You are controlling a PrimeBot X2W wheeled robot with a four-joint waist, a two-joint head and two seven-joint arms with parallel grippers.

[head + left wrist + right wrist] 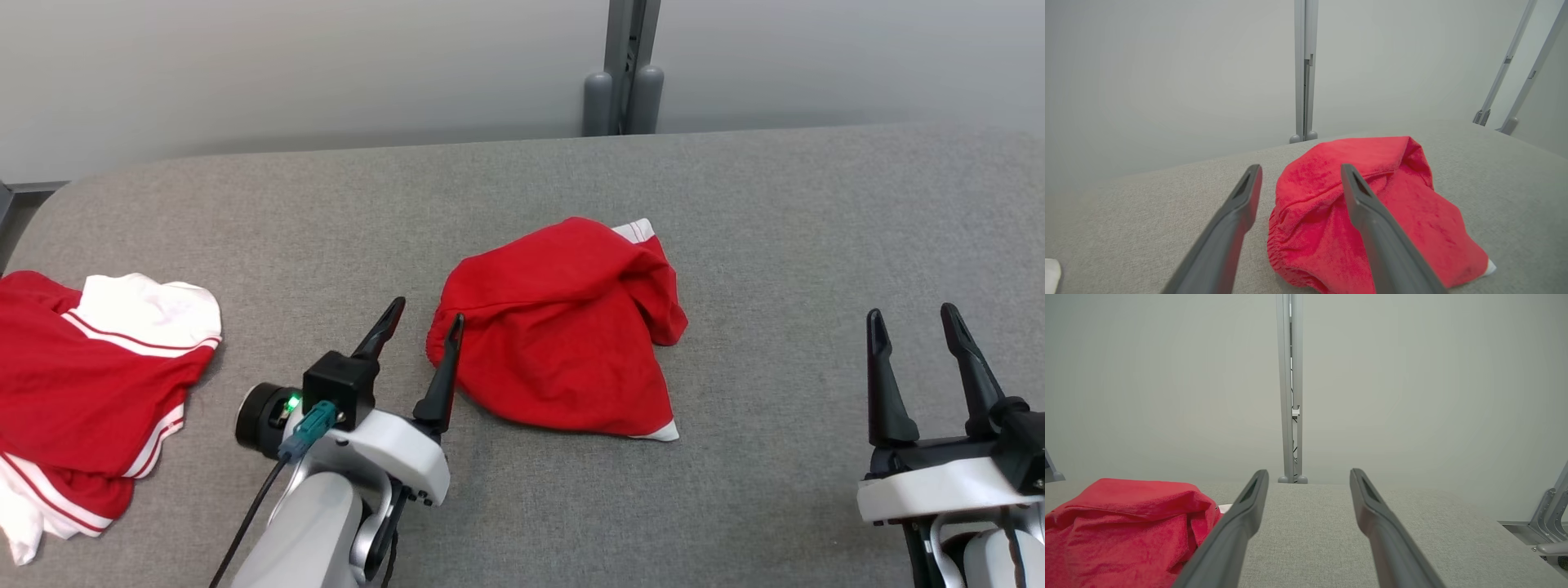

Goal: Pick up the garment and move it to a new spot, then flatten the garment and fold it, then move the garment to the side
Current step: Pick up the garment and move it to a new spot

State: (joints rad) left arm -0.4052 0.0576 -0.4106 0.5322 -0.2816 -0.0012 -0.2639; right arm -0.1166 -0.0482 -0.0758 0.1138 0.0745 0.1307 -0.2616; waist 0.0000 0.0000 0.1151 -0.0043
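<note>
Left tool point(429, 309) first: its two fingers are spread wide and there's nothing between them, so we're calling it open and empty. The red garment point(563, 327) sits right ahead of it and a bit to its right. In the left wrist view the gathered waistband edge pokes into the gap between the fingers of the tool point(1300, 167), and the right-hand finger point(1372, 220) crosses in front of the cloth point(1412, 212). We can't tell if it's actually touching or just hanging over it.

The right tool point(911, 312) is open and empty too, with bare counter point(775, 245) ahead of it. The garment is well off to its left, and in its own wrist view the red heap point(1126, 522) sits left of the left finger of the tool point(1309, 471).

Progress-wise, our read is that most of the job is left. The garment is a rumpled lump with a bit of white trim sticking out at the far edge and at the near corner. So it's not flat, not folded and not off to the side. Whether this middle spot already counts as the "new spot" we honestly can't say from here. If it does, flattening comes next, and we'd guess both tools need to get a hold on opposite edges.

Containers: nothing here is in a bin or basket. The garment lies straight on the counter, and so does a second pile of red and white clothes point(90, 384) well to the left of the left tool.
</note>
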